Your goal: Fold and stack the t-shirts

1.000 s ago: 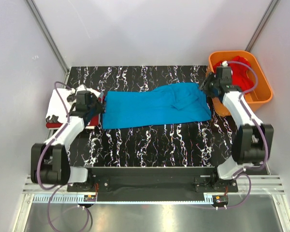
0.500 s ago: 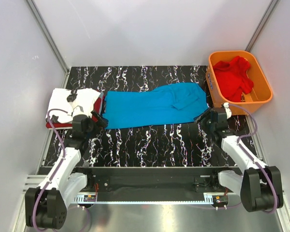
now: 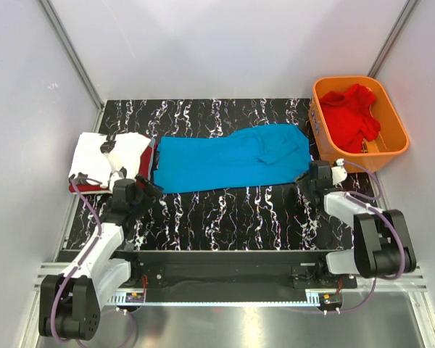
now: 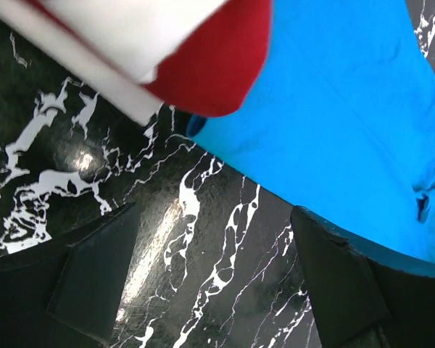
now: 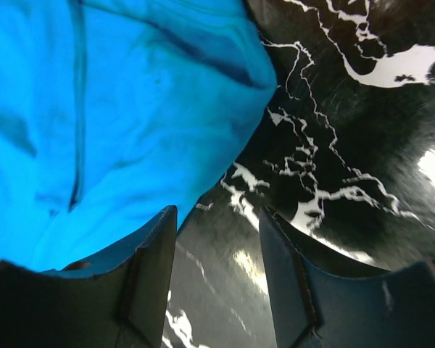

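The bright blue t-shirt (image 3: 232,158) lies spread flat across the middle of the table. The white t-shirt with black marks (image 3: 105,154) lies folded on the dark red t-shirt (image 3: 83,187) at the left. The brighter red t-shirt (image 3: 351,116) is in the orange basket. My left gripper (image 3: 146,185) is open and empty just off the blue shirt's near left corner (image 4: 203,127), over bare table (image 4: 217,283). My right gripper (image 3: 303,183) is open and empty at the blue shirt's near right corner (image 5: 225,145), its left finger (image 5: 148,275) beside the hem.
The orange plastic basket (image 3: 326,145) stands at the back right, close to the right arm. The black marbled tabletop (image 3: 232,210) runs in front of the blue shirt. The folded stack's edge (image 4: 130,43) shows just left of the left gripper.
Both grippers have drawn back from the blue shirt's far ends toward the near edge. They now sit low at its near left and near right corners. The shirt has not moved.
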